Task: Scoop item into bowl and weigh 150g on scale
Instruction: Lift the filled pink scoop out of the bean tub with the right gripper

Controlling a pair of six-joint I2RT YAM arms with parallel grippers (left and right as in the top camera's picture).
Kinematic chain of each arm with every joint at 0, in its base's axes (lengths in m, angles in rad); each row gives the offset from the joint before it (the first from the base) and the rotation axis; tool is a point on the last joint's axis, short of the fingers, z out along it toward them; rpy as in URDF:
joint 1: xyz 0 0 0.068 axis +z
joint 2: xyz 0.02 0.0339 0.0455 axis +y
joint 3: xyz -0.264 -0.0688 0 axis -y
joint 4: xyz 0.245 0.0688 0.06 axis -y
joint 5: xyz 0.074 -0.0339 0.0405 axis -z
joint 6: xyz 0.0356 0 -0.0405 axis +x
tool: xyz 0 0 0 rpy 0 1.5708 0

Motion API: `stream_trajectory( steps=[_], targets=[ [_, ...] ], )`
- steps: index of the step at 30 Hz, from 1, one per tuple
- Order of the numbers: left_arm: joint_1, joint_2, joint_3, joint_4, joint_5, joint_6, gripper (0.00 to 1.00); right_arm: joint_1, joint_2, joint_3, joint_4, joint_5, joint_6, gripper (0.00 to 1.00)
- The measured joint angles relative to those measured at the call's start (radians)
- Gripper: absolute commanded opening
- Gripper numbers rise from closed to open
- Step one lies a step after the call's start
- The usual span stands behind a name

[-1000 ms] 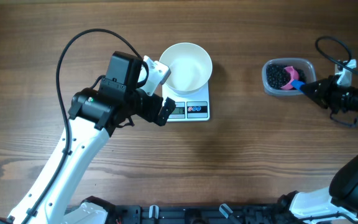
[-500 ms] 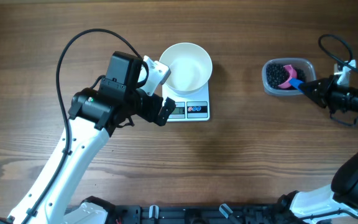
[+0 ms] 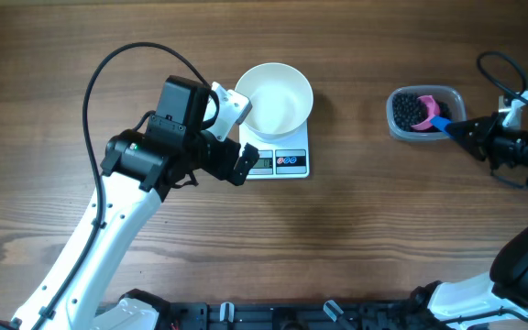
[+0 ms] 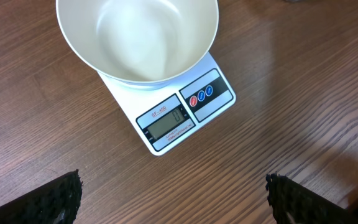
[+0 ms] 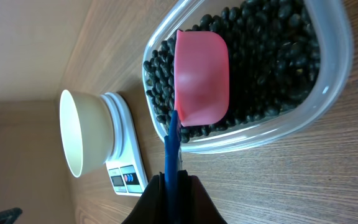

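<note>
Overhead — scale (image 3: 282, 162), tub (image 3: 455, 94) well apart; scoop (image 3: 436, 119) handle crosses tub rim.

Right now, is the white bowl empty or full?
Empty: the bowl shows a bare white inside; the beans lie in the tub.

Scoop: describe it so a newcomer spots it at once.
On the wooden table, go to the right end, where a clear plastic tub holds black beans. The scoop sits in that tub among the beans. It alone is pink with a blue handle; everything near it is black or clear.
</note>
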Motion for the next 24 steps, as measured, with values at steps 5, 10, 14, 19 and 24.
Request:
stream_trajectory(
  steps=[5, 10, 14, 19, 24],
  targets=[
    [0.000, 0.000, 0.000, 0.000, 0.000, 0.000, 1.00, -0.007, 0.000, 0.000, 0.000, -0.019, 0.000, 0.04],
    [0.000, 0.000, 0.000, 0.000, 0.000, 0.000, 1.00, -0.007, 0.010, 0.000, 0.000, -0.031, 0.000, 0.04],
    [0.000, 0.000, 0.000, 0.000, 0.000, 0.000, 1.00, -0.007, 0.015, 0.000, 0.000, -0.037, 0.000, 0.04],
    [0.000, 0.000, 0.000, 0.000, 0.000, 0.000, 1.00, -0.023, 0.015, 0.000, 0.000, -0.055, 0.013, 0.04],
    [0.000, 0.000, 0.000, 0.000, 0.000, 0.000, 1.00, -0.077, 0.015, 0.000, -0.002, -0.103, 0.016, 0.04]
  ],
)
